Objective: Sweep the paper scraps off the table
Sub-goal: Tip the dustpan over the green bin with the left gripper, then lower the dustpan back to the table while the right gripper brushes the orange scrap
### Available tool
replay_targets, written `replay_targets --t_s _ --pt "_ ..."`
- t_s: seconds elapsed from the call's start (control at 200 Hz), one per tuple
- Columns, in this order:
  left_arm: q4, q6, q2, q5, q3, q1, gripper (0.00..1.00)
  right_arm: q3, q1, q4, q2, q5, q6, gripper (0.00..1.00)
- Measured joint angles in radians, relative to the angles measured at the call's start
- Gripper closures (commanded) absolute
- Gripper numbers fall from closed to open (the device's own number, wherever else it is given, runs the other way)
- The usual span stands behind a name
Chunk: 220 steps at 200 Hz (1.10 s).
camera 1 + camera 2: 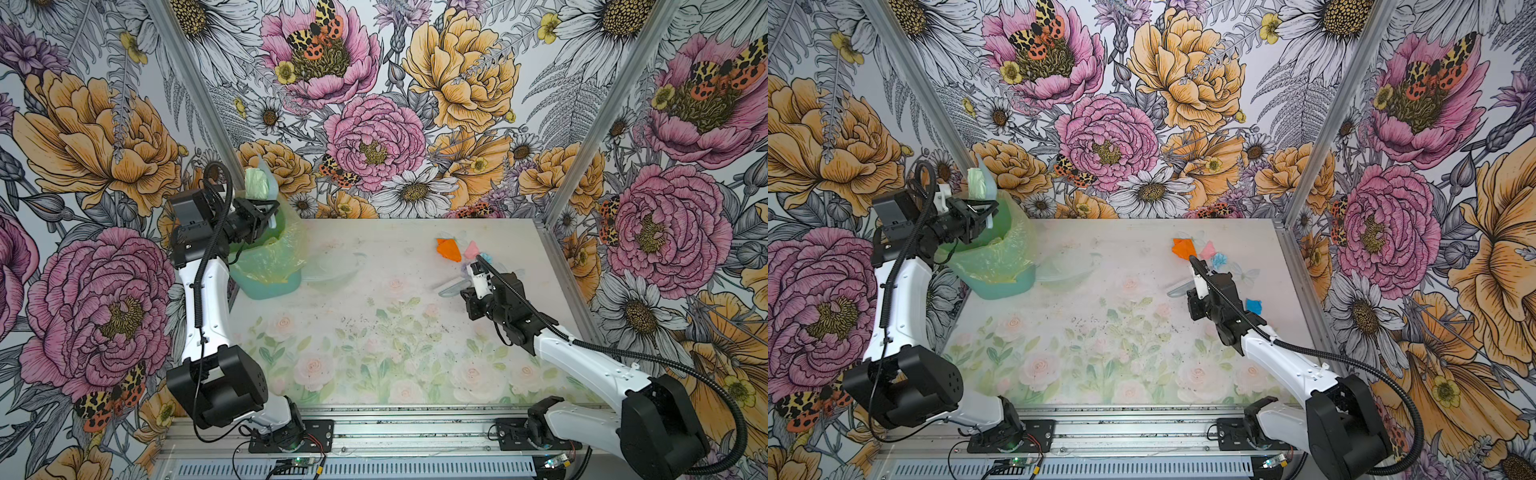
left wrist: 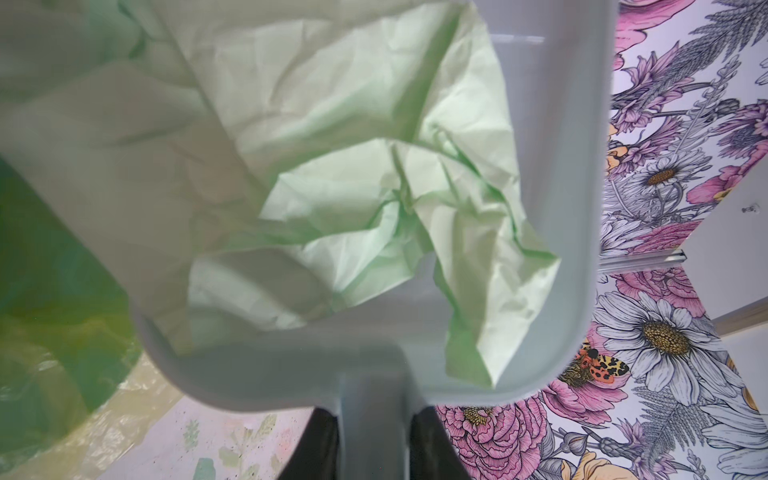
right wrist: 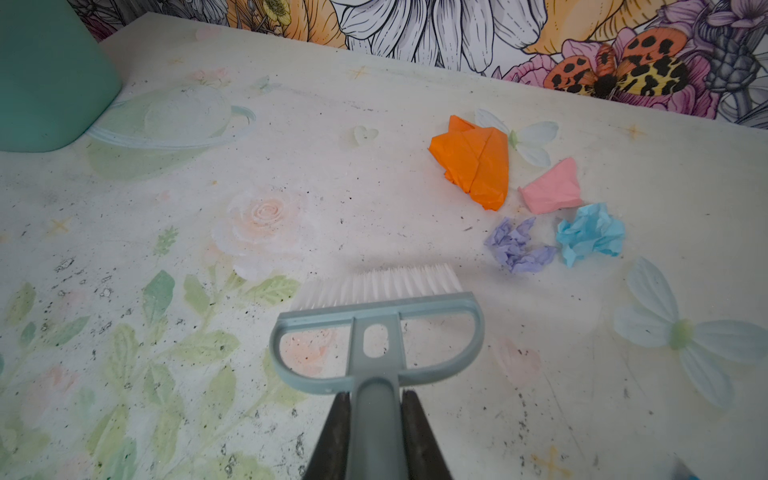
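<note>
My left gripper (image 2: 376, 436) is shut on the handle of the grey-blue dustpan (image 2: 557, 208), held tilted up above the bin. A pale green paper scrap (image 2: 374, 187) lies in the pan. My right gripper (image 3: 376, 432) is shut on the handle of the hand brush (image 3: 374, 307), whose white bristles are a little above the table (image 1: 374, 316). Beyond the bristles lie orange (image 3: 473, 166), pink (image 3: 550, 189), light blue (image 3: 590, 232) and lilac (image 3: 517, 245) paper scraps. In a top view, another blue scrap (image 1: 1253, 306) shows beside the right wrist.
A green bin (image 1: 270, 282) lined with a yellowish plastic bag stands at the table's back left corner, under the dustpan. Flowered walls with aluminium posts (image 1: 552, 257) close the back and sides. Both arm bases sit on the rail (image 1: 415, 432) along the front edge.
</note>
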Motion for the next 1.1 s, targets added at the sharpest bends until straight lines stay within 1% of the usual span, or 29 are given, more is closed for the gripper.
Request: replay_targets --t_s 0.19,0.44,0.585,0.891,0.996,1.101 --pt "0.080 -0.065 0.000 0.031 -0.032 0.000 1.00 -0.010 0.000 0.003 -0.001 0.000 0.000 1.00" --pt "0.319 -0.287 0.018 0.079 -0.159 0.006 1.00 -0.012 0.000 0.004 -0.009 -0.007 0.000 1.00" --pt "0.397 -0.372 0.027 0.086 -0.180 0.008 1.00 -0.020 0.000 0.006 -0.025 -0.008 -0.001 1.00" --pt "0.618 -0.577 0.027 0.095 -0.216 0.020 1.00 -0.029 0.000 0.005 -0.033 -0.013 -0.001 1.00" --pt "0.713 -0.658 0.028 0.096 -0.241 0.020 1.00 -0.030 0.000 0.005 -0.033 -0.018 -0.001 1.00" --pt "0.840 -0.766 0.043 0.098 -0.269 0.020 1.00 -0.030 0.000 0.005 -0.033 -0.019 -0.001 1.00"
